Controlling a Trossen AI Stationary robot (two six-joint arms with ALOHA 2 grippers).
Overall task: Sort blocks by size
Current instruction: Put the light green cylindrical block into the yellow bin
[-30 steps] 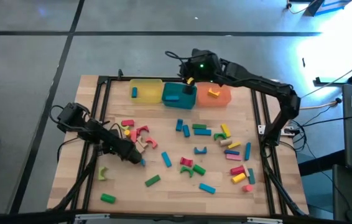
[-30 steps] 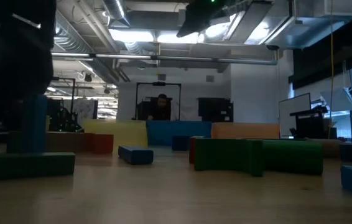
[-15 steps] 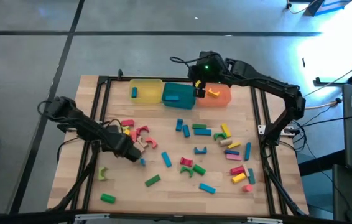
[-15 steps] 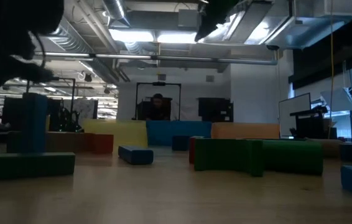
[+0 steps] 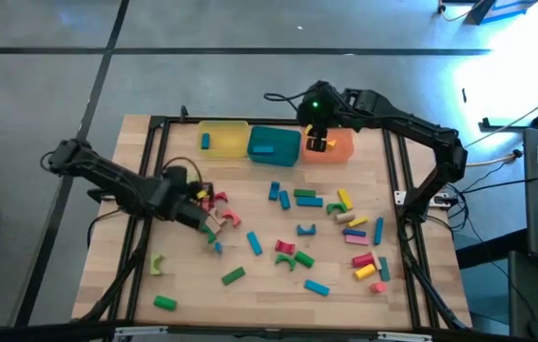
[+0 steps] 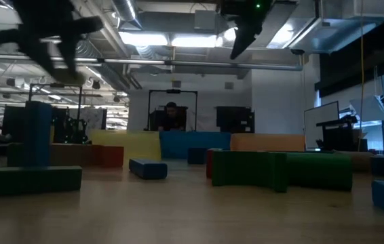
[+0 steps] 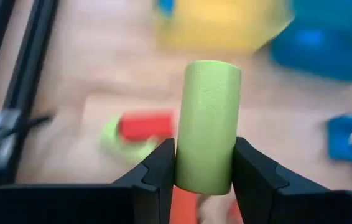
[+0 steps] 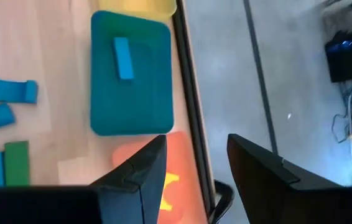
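Note:
My left gripper (image 5: 202,217) is over the table's left part, above a cluster of red and pink blocks (image 5: 221,201). It is shut on a light green cylinder block (image 7: 207,124). My right gripper (image 5: 318,142) is open and empty, above the orange tray (image 5: 340,147) at the far edge. In the right wrist view its fingers (image 8: 135,177) stand over that tray (image 8: 182,168), which holds a yellow piece (image 8: 166,186). The teal tray (image 8: 129,81) holds a blue bar (image 8: 123,57). The yellow tray (image 5: 223,139) holds a small blue block. My left gripper pinches the cylinder between its two fingers (image 7: 160,168), on the round side near one end (image 7: 204,174). The rest of the cylinder sticks out past the fingertips. The gripper is raised, and the cylinder is clear of the table.
Many blocks lie loose across the table's middle and right (image 5: 297,228): blue, green, red, pink, yellow. A green arch (image 5: 160,264) and a green bar (image 5: 164,302) lie near the left front. A dark frame rail (image 5: 150,190) runs along the table's left side.
My left gripper has risen from the table and gone a little toward the far edge, while its arm has drawn back to the left. My right gripper has moved toward the table's right, from over the teal tray to over the orange tray.

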